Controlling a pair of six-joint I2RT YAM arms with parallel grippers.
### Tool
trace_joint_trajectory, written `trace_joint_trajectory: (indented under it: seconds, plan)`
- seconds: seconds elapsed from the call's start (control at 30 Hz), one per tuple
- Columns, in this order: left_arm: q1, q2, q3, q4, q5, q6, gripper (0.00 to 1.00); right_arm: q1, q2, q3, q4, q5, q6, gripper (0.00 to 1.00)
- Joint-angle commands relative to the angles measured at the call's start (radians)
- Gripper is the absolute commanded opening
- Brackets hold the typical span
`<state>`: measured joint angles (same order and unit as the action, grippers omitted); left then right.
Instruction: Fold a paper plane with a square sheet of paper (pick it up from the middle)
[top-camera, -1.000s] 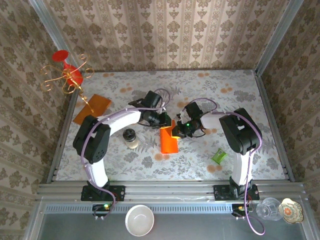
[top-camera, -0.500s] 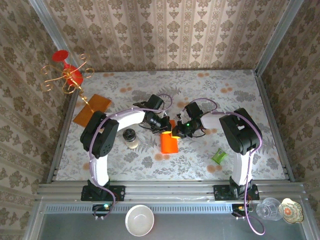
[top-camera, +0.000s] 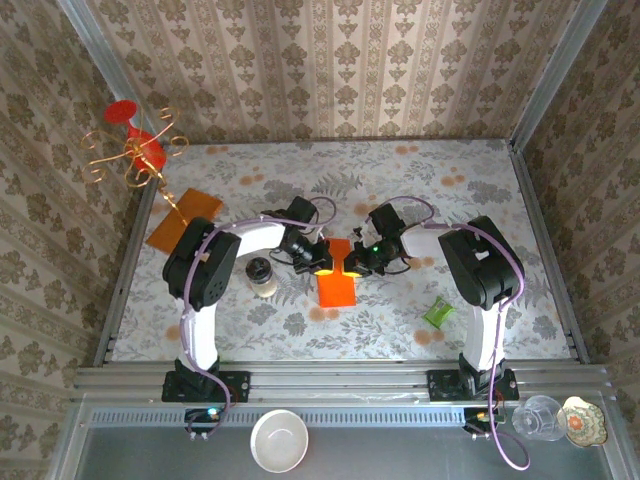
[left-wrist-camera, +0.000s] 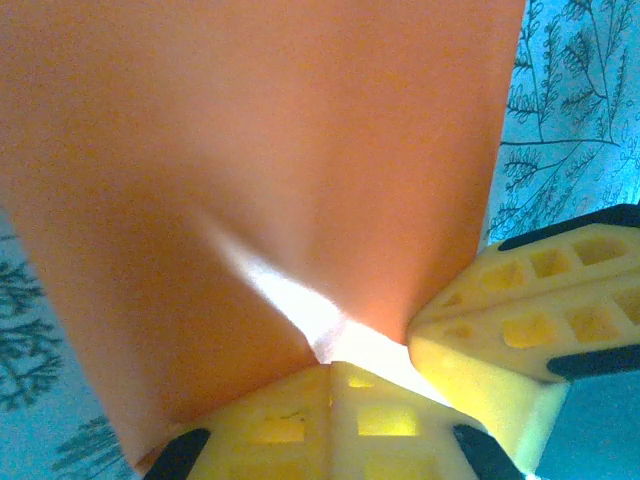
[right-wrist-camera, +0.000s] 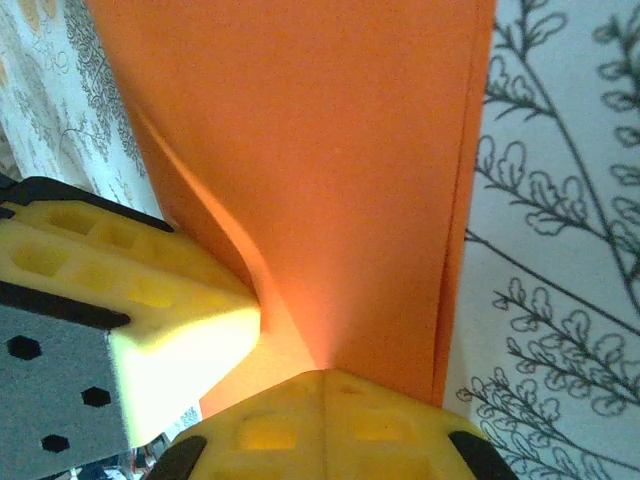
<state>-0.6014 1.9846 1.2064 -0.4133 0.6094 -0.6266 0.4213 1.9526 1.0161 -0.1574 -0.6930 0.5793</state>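
Observation:
The square sheet of paper (top-camera: 336, 283) is bright red-orange and doubled over on the table's middle, its far edge lifted. My left gripper (top-camera: 319, 262) and right gripper (top-camera: 355, 262) meet over the paper's middle, almost touching each other. In the left wrist view the paper (left-wrist-camera: 260, 170) bulges up from my left gripper (left-wrist-camera: 335, 362), which is shut on it, and the other arm's yellow finger (left-wrist-camera: 520, 320) sits at the right. In the right wrist view the right gripper (right-wrist-camera: 322, 372) is shut on the paper (right-wrist-camera: 320, 150), whose two layers show along the right side.
A small jar (top-camera: 262, 277) stands between the left arm and the paper. A duller amber sheet (top-camera: 183, 217) and a gold wire stand (top-camera: 135, 150) are at the far left. A green packet (top-camera: 437, 313) lies right of the paper. A white bowl (top-camera: 279, 440) and a glass (top-camera: 540, 417) sit off the table's front.
The left gripper has come down and toward the front from behind the paper and closed on its middle beside the right gripper. The paper has shifted slightly left.

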Motion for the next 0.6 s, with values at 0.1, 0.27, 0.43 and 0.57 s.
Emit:
trace_joint_trajectory:
  seconds: [0.1, 0.27, 0.43, 0.57]
  plan:
    - [0.101, -0.017, -0.059, -0.088, -0.043, 0.095, 0.05, 0.001, 0.122, -0.071, -0.272, 0.314, 0.022, 0.03]
    - [0.168, -0.082, -0.046, -0.100, -0.028, 0.111, 0.05, 0.002, 0.116, -0.079, -0.268, 0.320, 0.024, 0.03]
    - [0.115, -0.129, -0.010, 0.010, 0.087, 0.045, 0.06, 0.002, 0.109, -0.076, -0.263, 0.316, 0.026, 0.03]
    - [0.055, -0.076, 0.011, 0.097, 0.118, -0.009, 0.06, 0.002, 0.112, -0.075, -0.255, 0.312, 0.032, 0.03]
